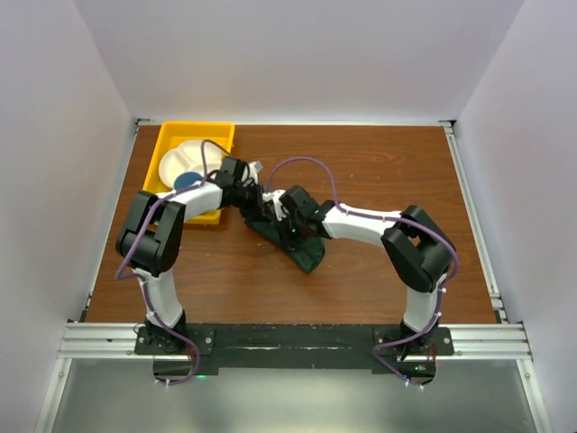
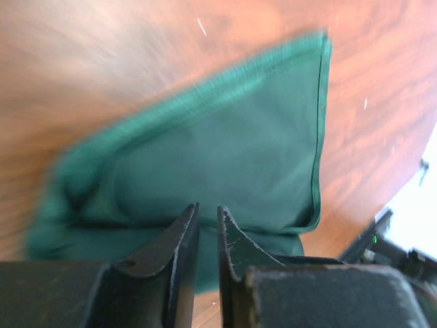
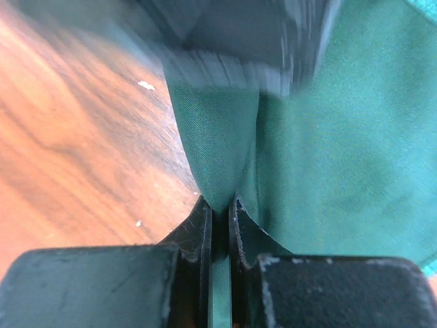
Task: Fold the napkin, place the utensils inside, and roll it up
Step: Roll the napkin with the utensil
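The dark green napkin (image 1: 306,251) lies bunched in a long bundle at the middle of the table. My right gripper (image 1: 285,220) is at its middle. In the right wrist view that gripper (image 3: 221,201) is shut on a raised fold of the napkin (image 3: 328,137), and cloth runs down between the jaws. My left gripper (image 1: 259,202) hovers just beyond the napkin's far end. In its wrist view the left gripper (image 2: 207,207) stands open by a narrow gap with nothing in it, and the napkin (image 2: 232,137) lies below, blurred. The utensils are hidden.
A yellow tray (image 1: 200,129) sits at the far left with a white divided plate (image 1: 183,160) and a blue cup (image 1: 187,180) in it. The blurred left gripper body (image 3: 239,41) hangs close above the right fingers. Bare wood table (image 1: 397,171) lies to the right.
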Robot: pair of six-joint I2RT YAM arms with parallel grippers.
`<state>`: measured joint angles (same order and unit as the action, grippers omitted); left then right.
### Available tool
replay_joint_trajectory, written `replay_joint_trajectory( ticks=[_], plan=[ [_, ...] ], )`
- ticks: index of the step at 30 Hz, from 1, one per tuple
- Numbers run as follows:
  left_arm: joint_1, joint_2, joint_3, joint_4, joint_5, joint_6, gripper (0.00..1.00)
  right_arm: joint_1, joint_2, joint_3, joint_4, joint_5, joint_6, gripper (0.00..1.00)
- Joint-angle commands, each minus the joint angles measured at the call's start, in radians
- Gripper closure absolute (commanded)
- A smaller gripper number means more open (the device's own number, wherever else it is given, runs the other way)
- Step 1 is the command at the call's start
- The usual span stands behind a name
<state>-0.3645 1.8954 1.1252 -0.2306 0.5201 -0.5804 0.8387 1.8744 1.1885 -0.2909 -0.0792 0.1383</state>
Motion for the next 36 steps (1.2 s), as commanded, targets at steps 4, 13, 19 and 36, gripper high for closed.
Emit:
replay_joint_trajectory(
  ticks=[4,13,19,36],
  plan=[
    [0.073,-0.125,0.145,-0.093,-0.101,0.044,0.78,-0.142,0.069,-0.072,-0.068,-0.523,0.153,1.00],
    [0.035,-0.177,-0.007,0.060,0.034,-0.038,0.81,-0.317,0.195,-0.135,0.098,-0.855,0.346,1.00],
    [-0.056,-0.226,-0.142,0.224,0.057,-0.116,0.82,-0.386,0.267,-0.103,0.068,-0.895,0.356,1.00],
    [-0.011,-0.102,-0.324,0.421,-0.012,-0.084,0.88,-0.411,0.244,-0.038,-0.095,-0.808,0.238,0.95]
  ],
)
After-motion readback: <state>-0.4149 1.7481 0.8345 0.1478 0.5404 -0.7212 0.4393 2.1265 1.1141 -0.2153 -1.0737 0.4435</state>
